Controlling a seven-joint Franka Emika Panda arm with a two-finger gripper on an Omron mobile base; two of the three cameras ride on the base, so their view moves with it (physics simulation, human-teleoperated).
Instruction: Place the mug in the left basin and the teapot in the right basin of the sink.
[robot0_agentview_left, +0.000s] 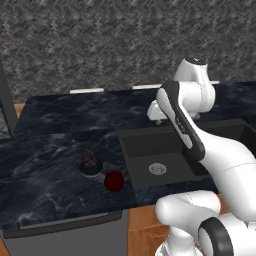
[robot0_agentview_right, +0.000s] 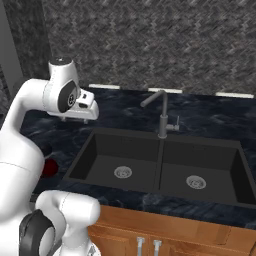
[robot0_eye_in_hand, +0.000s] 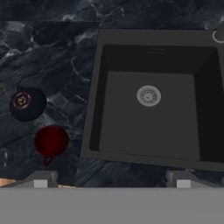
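Mug (robot0_eye_in_hand: 51, 141) and teapot (robot0_eye_in_hand: 27, 103) are seen close together on the counter left of the left basin (robot0_eye_in_hand: 148, 131) — gripper (robot0_eye_in_hand: 111, 181) spread, nothing held; teapot may be knocked when the mug is approached

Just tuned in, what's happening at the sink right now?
Nothing is being held yet. The white arm's two-finger gripper hangs open above the counter, looking down at the matte black left basin, which has only its silver drain in it. The small glossy dark red mug and the squat black teapot with the wire handle both sit on the dark marble counter left of the sink, close together. The right basin holds nothing either. Neither item has been moved in.
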